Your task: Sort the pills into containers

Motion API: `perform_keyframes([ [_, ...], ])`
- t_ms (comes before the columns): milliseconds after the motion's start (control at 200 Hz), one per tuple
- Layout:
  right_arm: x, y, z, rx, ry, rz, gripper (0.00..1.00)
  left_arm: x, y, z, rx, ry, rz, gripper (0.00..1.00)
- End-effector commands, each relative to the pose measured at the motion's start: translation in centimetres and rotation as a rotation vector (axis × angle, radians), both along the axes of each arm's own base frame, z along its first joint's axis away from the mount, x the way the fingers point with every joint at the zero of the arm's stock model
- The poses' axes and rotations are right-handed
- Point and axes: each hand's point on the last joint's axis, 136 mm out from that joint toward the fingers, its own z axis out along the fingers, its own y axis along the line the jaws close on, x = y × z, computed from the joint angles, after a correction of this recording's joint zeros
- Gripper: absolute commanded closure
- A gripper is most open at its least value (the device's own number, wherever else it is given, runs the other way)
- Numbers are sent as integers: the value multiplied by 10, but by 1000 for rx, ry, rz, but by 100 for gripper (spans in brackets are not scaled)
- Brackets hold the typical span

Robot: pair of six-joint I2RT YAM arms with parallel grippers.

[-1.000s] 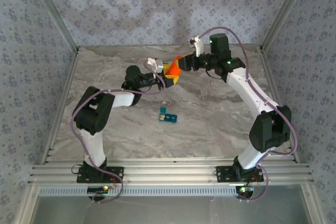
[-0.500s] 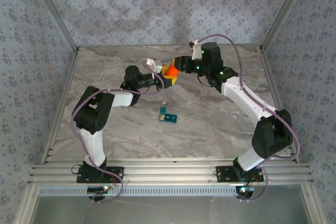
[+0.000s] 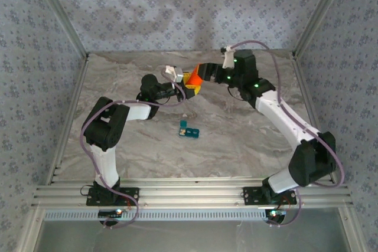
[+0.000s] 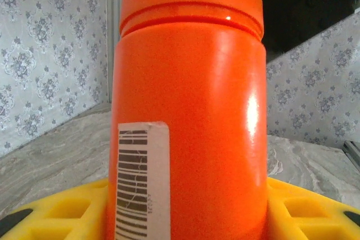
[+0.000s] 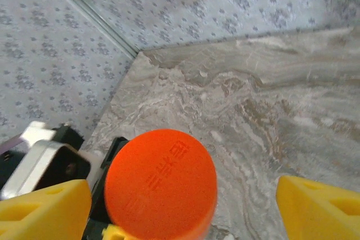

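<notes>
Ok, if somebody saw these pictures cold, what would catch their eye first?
The bright orange bottle, held in the left gripper over the far middle of the table, with its cap on. The right gripper is open at that cap, with yellow on either side of it. Far quieter, the small teal containers lie alone at mid-table, apart from both arms.
</notes>
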Motion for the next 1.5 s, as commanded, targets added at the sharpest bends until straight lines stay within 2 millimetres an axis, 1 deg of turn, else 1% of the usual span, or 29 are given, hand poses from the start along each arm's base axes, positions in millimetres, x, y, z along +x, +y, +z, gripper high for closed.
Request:
perform_keyframes([
  [0,-19,-8,28,-14,-134,107,12,-5,3,33,-54,-97,0,100],
  [75,-15,-16,30,-17,-170,118,12,-5,3,33,-56,-95,-3,100],
  [190,-8,-17,30,-12,-196,178,12,-5,3,34,-55,-97,-4,100],
  [385,0,0,22,-37,-184,280,13,-5,3,34,-56,-95,-8,100],
  [615,5,16,13,-50,-166,324,17,-5,2,34,-57,-94,-11,100],
  [875,8,26,4,-60,-134,347,27,-5,2,34,-57,-92,-10,100],
  [979,8,29,0,-67,-117,357,35,-5,1,34,-57,-93,-11,100],
  [1109,6,33,-8,-78,-94,373,41,-5,2,34,-58,-93,-8,100],
  [1244,3,35,-13,-84,-70,366,51,-5,2,35,-60,-96,-9,100],
  [1399,6,36,-19,-57,-25,290,61,-5,2,35,-61,-95,-8,100],
  [1499,7,43,-31,-24,47,180,62,-4,2,35,-62,-94,-6,100],
])
